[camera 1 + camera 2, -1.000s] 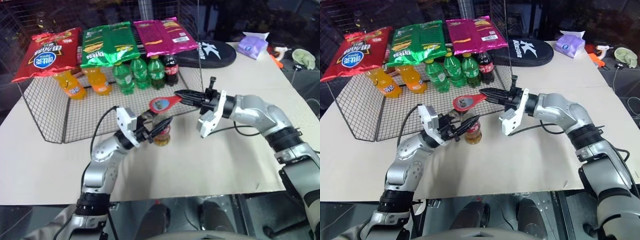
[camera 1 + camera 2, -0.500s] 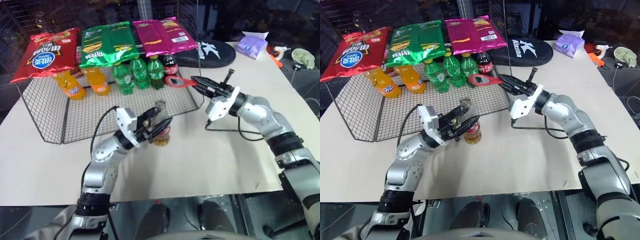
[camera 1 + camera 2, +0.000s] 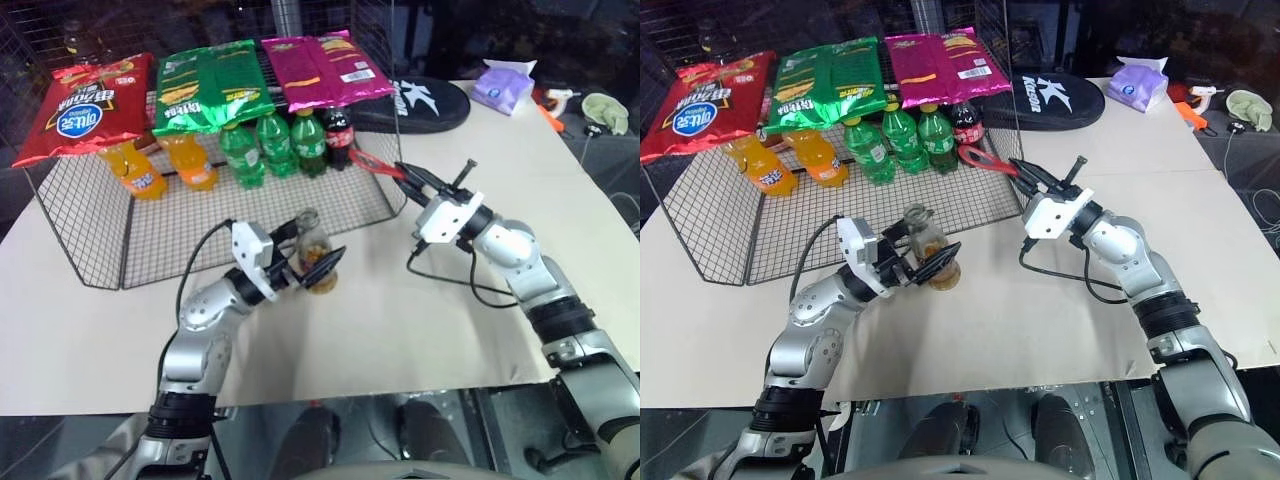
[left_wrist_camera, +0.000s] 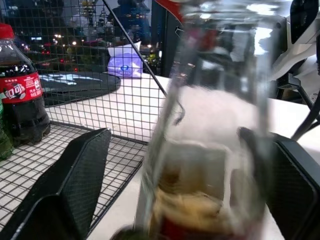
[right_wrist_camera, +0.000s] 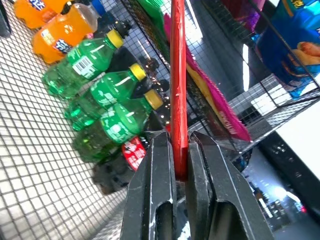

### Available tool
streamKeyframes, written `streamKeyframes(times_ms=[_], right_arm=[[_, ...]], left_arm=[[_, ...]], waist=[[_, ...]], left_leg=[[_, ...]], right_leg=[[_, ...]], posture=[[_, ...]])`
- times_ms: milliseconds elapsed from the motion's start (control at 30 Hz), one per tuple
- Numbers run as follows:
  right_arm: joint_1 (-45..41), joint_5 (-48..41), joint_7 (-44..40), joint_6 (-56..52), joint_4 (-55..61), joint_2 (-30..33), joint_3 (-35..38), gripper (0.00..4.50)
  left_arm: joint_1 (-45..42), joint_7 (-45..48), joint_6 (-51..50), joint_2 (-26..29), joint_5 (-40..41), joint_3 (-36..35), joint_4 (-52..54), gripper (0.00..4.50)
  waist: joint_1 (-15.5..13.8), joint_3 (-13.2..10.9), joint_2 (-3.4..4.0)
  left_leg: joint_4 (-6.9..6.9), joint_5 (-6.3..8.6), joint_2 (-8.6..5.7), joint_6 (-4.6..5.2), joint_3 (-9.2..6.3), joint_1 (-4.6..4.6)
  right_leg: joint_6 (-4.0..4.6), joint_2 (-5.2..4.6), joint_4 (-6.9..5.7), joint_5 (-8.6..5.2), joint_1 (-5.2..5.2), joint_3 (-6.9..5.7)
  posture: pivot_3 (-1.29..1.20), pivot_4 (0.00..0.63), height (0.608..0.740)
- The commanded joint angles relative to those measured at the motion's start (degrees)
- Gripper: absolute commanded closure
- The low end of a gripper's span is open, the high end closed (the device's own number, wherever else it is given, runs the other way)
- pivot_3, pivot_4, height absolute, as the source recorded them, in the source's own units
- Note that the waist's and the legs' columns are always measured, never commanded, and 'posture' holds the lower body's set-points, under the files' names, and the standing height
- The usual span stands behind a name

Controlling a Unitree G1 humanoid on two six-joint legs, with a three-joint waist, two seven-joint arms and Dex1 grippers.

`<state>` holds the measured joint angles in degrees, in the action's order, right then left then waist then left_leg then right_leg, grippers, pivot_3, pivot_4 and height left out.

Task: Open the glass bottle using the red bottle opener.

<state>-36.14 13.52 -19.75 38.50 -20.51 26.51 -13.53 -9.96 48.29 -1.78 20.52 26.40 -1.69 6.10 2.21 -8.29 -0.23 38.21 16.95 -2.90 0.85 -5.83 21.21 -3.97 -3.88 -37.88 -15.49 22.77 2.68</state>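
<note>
Glass bottle (image 3: 316,255) stands on the worktop (image 3: 420,320) just in front of the wire basket (image 3: 90,225), tilted slightly, amber liquid low in the body, red label near the base. Left arm reaches forward with the forearm low over the worktop; the left gripper (image 3: 318,262) sits around the bottle's lower body. In the left wrist view its two black fingers (image 4: 75,180) stand spread on either side of the glass, gap visible on one side, so the jaws read as parted and not clamping. Right arm is extended forward and inward, elbow bent, wrist angled up a little toward the basket's front corner. Right gripper (image 3: 412,178) is closed on the handle of the red bottle opener (image 3: 375,163); the right wrist view shows the opener (image 5: 178,90) edge-on, pinched between the two fingers. The opener's loop head points toward the basket and hangs near the dark cola bottle (image 3: 341,135), well apart from the glass bottle. Green soda bottles (image 3: 272,145) and orange drink bottles (image 3: 165,165) line the basket's back, with snack bags (image 3: 215,85) above.
</note>
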Motion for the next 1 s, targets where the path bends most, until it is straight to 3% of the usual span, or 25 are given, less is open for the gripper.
streamKeyframes(times_ms=[33,167,433,600,933,1000], right_arm=[[2.34,-8.8,-5.71,-6.94,5.79,-0.75,1.73,4.5],[7.99,-21.74,-12.59,-25.3,15.78,-1.69,3.2,4.5],[15.36,-43.69,-15.63,-67.49,32.96,-0.64,5.55,4.5],[18.46,-50.62,-14.85,-81.36,38.51,0.62,6.8,4.5],[25.19,-47.55,-11.03,-80.02,39.92,1.6,13.65,0.17],[25.53,-47.25,-10.24,-78.93,39.86,0.71,14.99,0.06]], left_arm=[[0.37,0.31,0.03,0.91,0.8,-0.9,2.64,0.07],[1.81,0.78,-1.69,2.5,2.68,-2.04,5.41,0.07],[5.27,1.18,-3.24,5.56,5.08,-5.04,8.14,0.07],[8.0,-0.31,-2.89,6.47,4.85,-7.87,7.93,0.07],[14.72,-6.67,-5.54,5.5,6.4,-14.21,9.93,0.0],[15.72,-6.2,-4.93,5.51,6.22,-13.91,10.68,0.0]], waist=[[-0.06,-0.01,0.0],[-0.07,-0.02,0.0],[-0.3,-0.07,0.05],[-0.4,-0.07,0.05],[-0.77,-0.07,0.04],[-0.99,-0.07,0.04]], left_leg=[[0.0,0.0,0.01,0.0,-0.02,0.0],[-0.01,0.01,0.01,0.01,-0.07,0.06],[-0.02,0.03,0.03,0.04,-0.18,0.13],[0.06,0.02,0.0,0.01,-0.26,0.63],[0.04,0.02,-0.03,0.01,-0.22,0.81],[0.04,0.01,-0.03,0.01,-0.21,0.8]], right_leg=[[0.0,-0.01,0.01,0.0,-0.01,-0.02],[0.0,-0.05,0.04,0.0,0.0,-0.04],[0.01,-0.23,0.07,0.0,0.05,-0.1],[0.01,-0.27,0.06,0.0,0.49,-0.16],[0.0,-0.22,0.04,0.0,0.69,-0.16],[0.0,-0.22,0.03,0.0,0.68,-0.15]], posture=[[0.0,0.15,0.74],[0.0,0.15,0.74],[0.0,0.15,0.74],[0.0,0.15,0.74],[0.0,0.15,0.74],[0.0,0.15,0.74]])
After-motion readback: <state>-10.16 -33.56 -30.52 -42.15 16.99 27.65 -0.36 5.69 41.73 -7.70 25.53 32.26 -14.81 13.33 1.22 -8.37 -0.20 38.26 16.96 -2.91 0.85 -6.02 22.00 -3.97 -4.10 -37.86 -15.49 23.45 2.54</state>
